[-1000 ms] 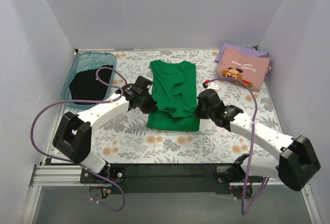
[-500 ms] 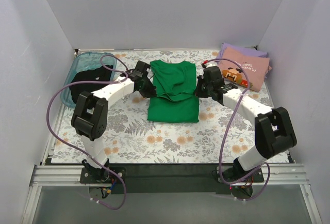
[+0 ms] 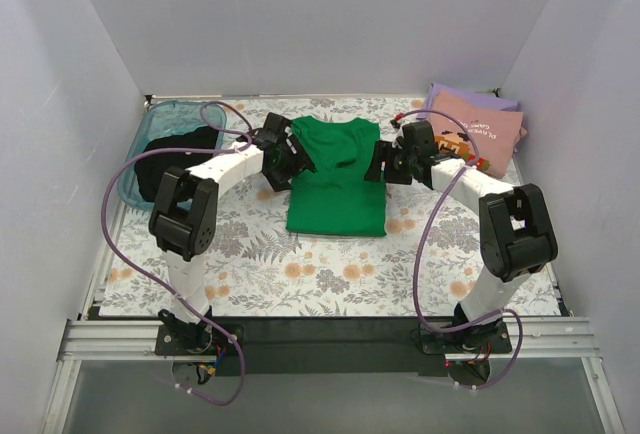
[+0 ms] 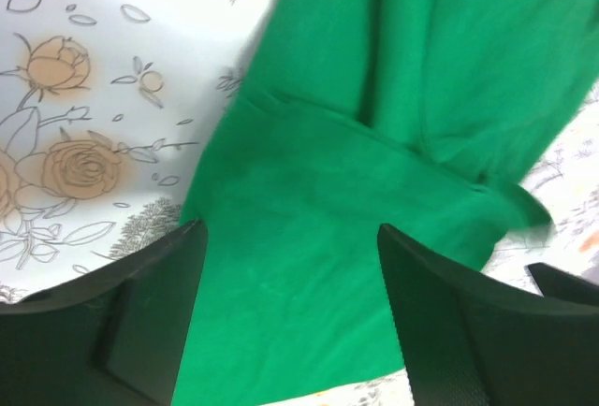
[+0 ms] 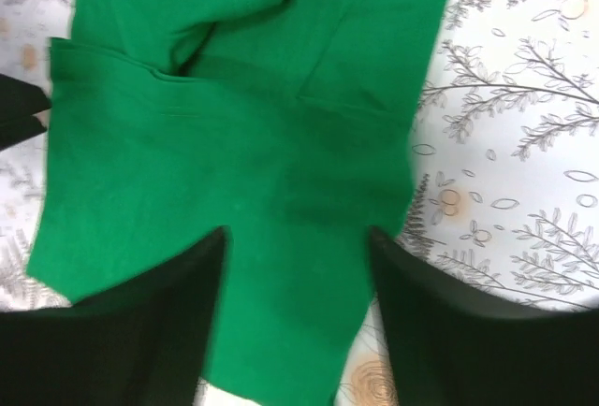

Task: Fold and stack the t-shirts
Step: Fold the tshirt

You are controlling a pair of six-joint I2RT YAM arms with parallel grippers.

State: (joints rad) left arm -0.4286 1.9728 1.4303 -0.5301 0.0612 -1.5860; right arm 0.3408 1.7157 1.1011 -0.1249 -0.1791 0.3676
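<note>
The bright green t-shirt [image 3: 338, 194] lies folded at the table's middle, collar end toward the far wall. My left gripper [image 3: 293, 161] hangs over its left edge and my right gripper [image 3: 383, 167] over its right edge. Both are open with nothing between the fingers. The left wrist view has the left gripper [image 4: 288, 233] spread above green cloth [image 4: 374, 144], and the right wrist view has the right gripper [image 5: 298, 234] spread above the shirt [image 5: 234, 125]. A pink t-shirt [image 3: 472, 134] lies folded on a lavender one [image 3: 445, 97] at the far right. A black t-shirt [image 3: 172, 159] sits in the bin.
A translucent teal bin [image 3: 133, 154] stands at the far left. The floral tablecloth [image 3: 330, 274] covers the table. White walls close in the back and both sides. Purple cables loop off both arms.
Both grippers moved toward the far side while shut on green cloth, then opened and let it go. The green shirt now lies shorter, its near edge farther from the arm bases.
</note>
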